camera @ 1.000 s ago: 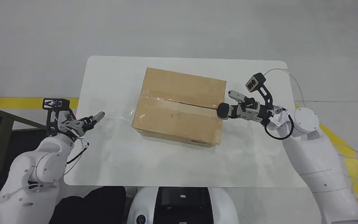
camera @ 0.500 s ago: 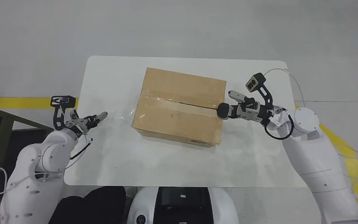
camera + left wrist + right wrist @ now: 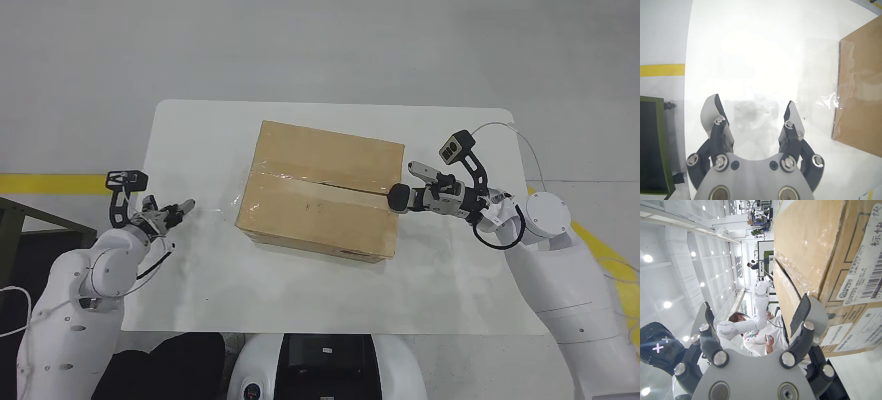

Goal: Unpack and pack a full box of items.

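Pretty clearly a robotics lab or test hall, not anybody's home. There's a smooth grey floor point(image 3: 320, 50) with yellow tape point(image 3: 50, 183) running off at 9 o'clock from the white table point(image 3: 200, 130), plus a dark green equipment frame point(image 3: 12, 212) around 8 o'clock. The right wrist view catches a big white gridded ceiling point(image 3: 687, 256) dotted with round lights point(image 3: 648, 258). Far down the hall are green-framed workstations point(image 3: 767, 255) and what looks like another white robot point(image 3: 759, 212).

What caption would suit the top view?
A closed cardboard box on a white table, the right gripper at its end, the open left gripper apart from it.
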Tool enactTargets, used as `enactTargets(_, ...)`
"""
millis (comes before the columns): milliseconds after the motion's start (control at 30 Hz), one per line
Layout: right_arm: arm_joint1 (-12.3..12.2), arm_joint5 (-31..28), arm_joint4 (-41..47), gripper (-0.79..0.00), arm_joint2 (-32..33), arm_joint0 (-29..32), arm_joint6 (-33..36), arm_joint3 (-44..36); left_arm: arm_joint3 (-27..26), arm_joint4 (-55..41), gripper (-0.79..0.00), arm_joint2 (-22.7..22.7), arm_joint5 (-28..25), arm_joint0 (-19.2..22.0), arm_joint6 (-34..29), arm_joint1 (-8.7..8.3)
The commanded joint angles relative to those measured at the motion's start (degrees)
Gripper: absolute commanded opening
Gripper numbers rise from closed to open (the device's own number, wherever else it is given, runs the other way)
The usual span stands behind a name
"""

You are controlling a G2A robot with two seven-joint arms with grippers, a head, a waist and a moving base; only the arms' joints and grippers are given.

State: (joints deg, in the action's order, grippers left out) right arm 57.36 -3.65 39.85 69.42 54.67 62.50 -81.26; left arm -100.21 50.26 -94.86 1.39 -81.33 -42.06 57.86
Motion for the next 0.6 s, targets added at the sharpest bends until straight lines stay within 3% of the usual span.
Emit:
enactTargets(0,0.00,0.00,0.00,0.000,0.00,0.00,0.00,0.00,0.21,0.08,-0.219,0.02,0.19,0.15,-0.22,0.01)
enactTargets(233,0.00,0.00,0.00,0.000,0.00,0.00,0.00,0.00,1.49,0.07,-0.172,0.95,0.33,1.20,-0.92,0.12)
enactTargets(300,0.00,0.00,0.00,0.000,0.00,0.00,0.00,0.00,1.76,0.09,-0.228,1.22,0.30,1.46,-1.11,0.15)
enactTargets(333,0.00,0.00,0.00,0.000,0.00,0.00,0.00,0.00,1.90,0.23,-0.314,1.33,0.33,1.57,-1.18,0.15)
enactTargets(433,0.00,0.00,0.00,0.000,0.00,0.00,0.00,0.00,2.17,0.43,-0.394,1.65,0.42,1.93,-1.34,0.19)
enactTargets(567,0.00,0.00,0.00,0.000,0.00,0.00,0.00,0.00,2.71,0.63,-0.397,2.04,0.38,2.57,-1.52,0.23)
